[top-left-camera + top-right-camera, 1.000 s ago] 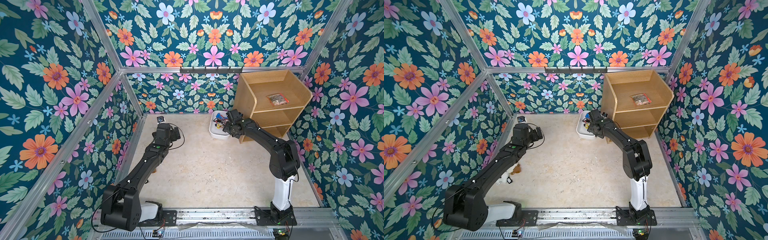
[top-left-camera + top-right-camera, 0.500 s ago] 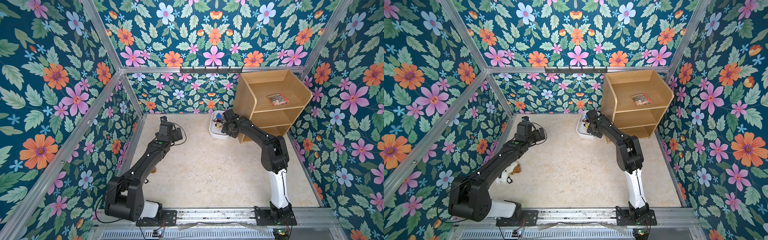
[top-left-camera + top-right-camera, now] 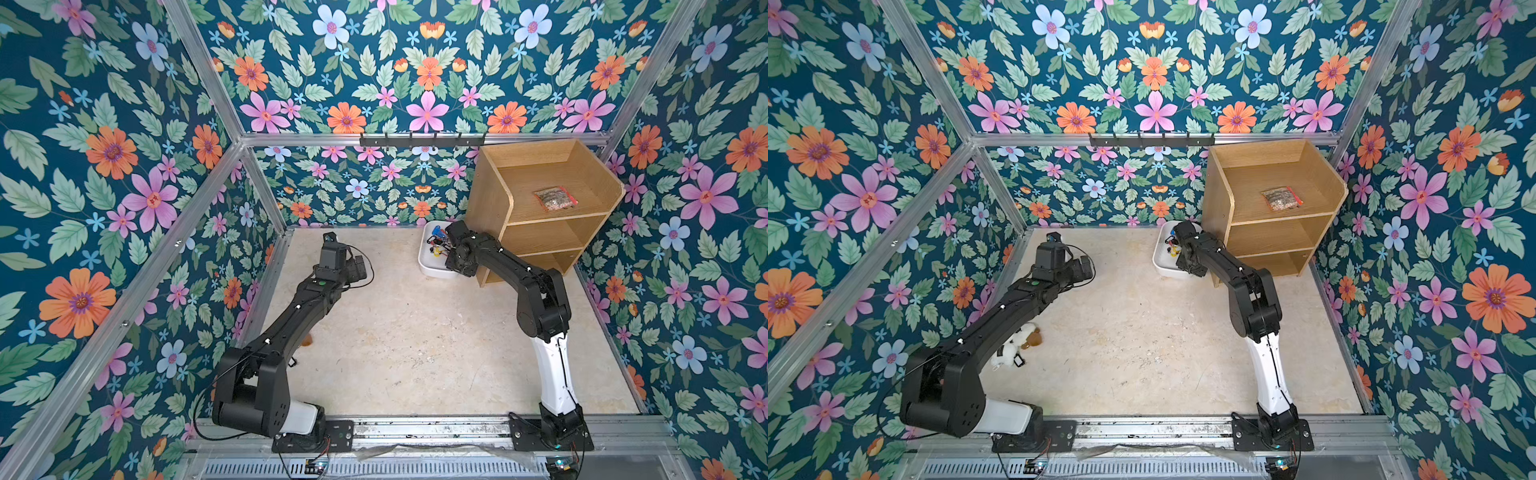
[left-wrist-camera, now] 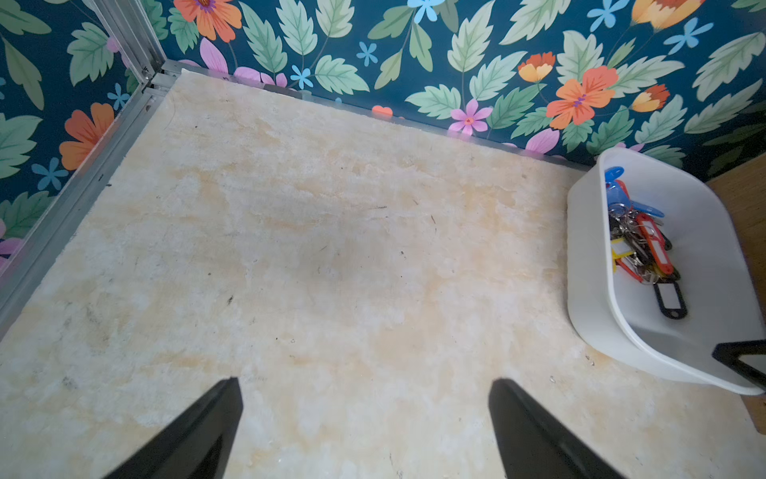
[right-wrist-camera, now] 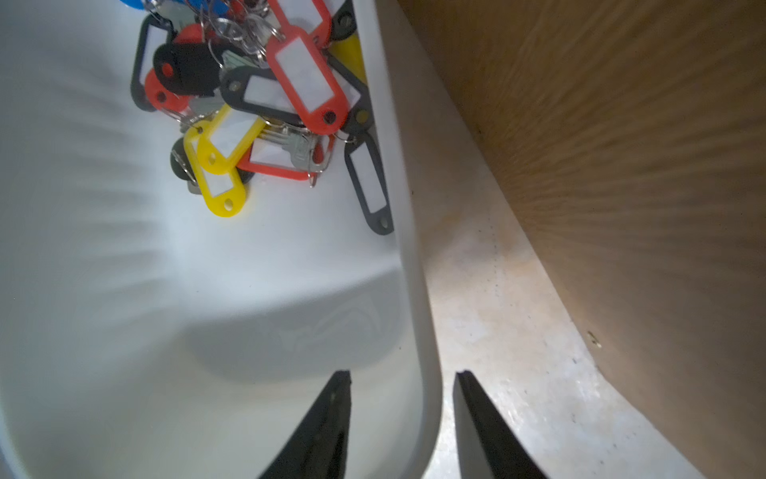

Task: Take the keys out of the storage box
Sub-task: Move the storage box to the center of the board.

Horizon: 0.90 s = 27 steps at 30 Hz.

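The white storage box (image 3: 428, 272) (image 3: 1162, 268) lies on the floor at the back, beside the wooden shelf unit. The keys (image 5: 265, 103) (image 4: 638, 249), with red, yellow, black and blue tags, are heaped at its far end and show in both top views (image 3: 436, 245). My right gripper (image 5: 402, 375) is open and astride the box's side wall (image 5: 410, 249) at the near end, one finger inside and one outside, well short of the keys. My left gripper (image 4: 364, 381) hangs wide open over bare floor to the left of the box (image 4: 588, 290), holding nothing.
The tall wooden shelf unit (image 3: 540, 216) stands right against the box, with a red-edged packet (image 3: 555, 197) on its top shelf. A small plush toy (image 3: 1017, 345) lies by the left wall under the left arm. A black hook rail (image 3: 422, 140) runs along the back wall.
The right gripper's jaws have narrowed around the box wall, and that arm's elbow has swung inward. The left arm has reached a little farther toward the back.
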Motion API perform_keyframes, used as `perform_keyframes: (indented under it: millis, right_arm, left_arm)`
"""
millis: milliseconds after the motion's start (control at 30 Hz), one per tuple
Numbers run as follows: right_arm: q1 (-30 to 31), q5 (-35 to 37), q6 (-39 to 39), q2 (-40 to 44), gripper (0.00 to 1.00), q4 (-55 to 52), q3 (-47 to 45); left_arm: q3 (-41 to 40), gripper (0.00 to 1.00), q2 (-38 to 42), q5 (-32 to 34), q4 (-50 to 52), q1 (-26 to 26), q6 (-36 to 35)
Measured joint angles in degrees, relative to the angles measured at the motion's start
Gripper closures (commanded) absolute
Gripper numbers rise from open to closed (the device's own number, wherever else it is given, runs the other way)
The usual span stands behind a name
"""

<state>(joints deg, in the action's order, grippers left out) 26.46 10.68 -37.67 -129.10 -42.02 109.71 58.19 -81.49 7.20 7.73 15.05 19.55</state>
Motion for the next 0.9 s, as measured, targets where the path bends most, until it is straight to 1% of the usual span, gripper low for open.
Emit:
perform_keyframes:
  millis: [267, 367, 433, 700, 900]
  right_arm:
    - [0.7, 0.0, -0.3, 2.2, 0.79, 1.8, -4.5]
    - [1.1, 0.1, -0.4, 3.4, 0.89, 2.6, -6.6]
    - [1.7, -0.7, -0.2, 4.3, 0.99, 3.2, -8.2]
    - [6.4, -1.4, -0.4, 10.7, 1.00, 4.4, -16.9]
    - [11.2, -1.4, -1.6, 18.4, 1.00, 4.4, -27.2]
  left_arm:
    - [0.1, 0.01, -0.4, 0.0, 0.0, 0.0, 0.0]
    - [0.2, 0.01, -0.4, -0.2, 0.0, 0.0, 0.0]
    - [0.2, 0.01, -0.4, -0.2, 0.0, 0.0, 0.0]
    - [0.2, 0.01, -0.4, -0.2, 0.0, 0.0, 0.0]
    - [0.3, 0.01, -0.4, -0.7, 0.1, 0.0, 0.2]
